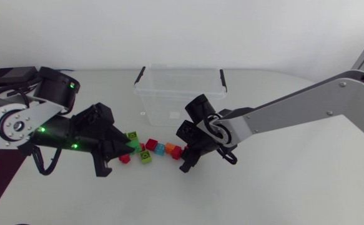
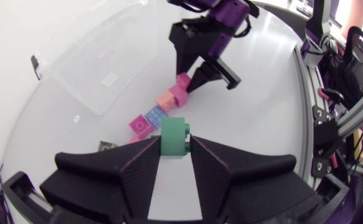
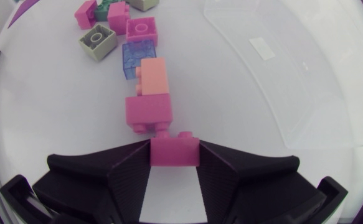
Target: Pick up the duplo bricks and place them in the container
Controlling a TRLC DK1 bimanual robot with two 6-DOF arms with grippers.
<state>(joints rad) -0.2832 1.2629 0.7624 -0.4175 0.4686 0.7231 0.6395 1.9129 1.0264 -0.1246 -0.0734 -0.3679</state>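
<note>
The left pincer (image 2: 174, 148) is clamped on a green brick (image 2: 173, 134), with one finger on each side of it. The right pincer (image 3: 175, 155) is clamped on a pink brick (image 3: 175, 150) in the same way, down by the white tabletop (image 1: 281, 187). Just ahead of it lies a second pink brick (image 3: 149, 113). After that come an orange brick (image 3: 154, 76) and a blue brick (image 3: 137, 55), all in a line. A pale green brick (image 3: 98, 41) lies beside them. The clear box (image 1: 180, 94) stands on the tabletop behind the bricks, near both pincers.
</note>
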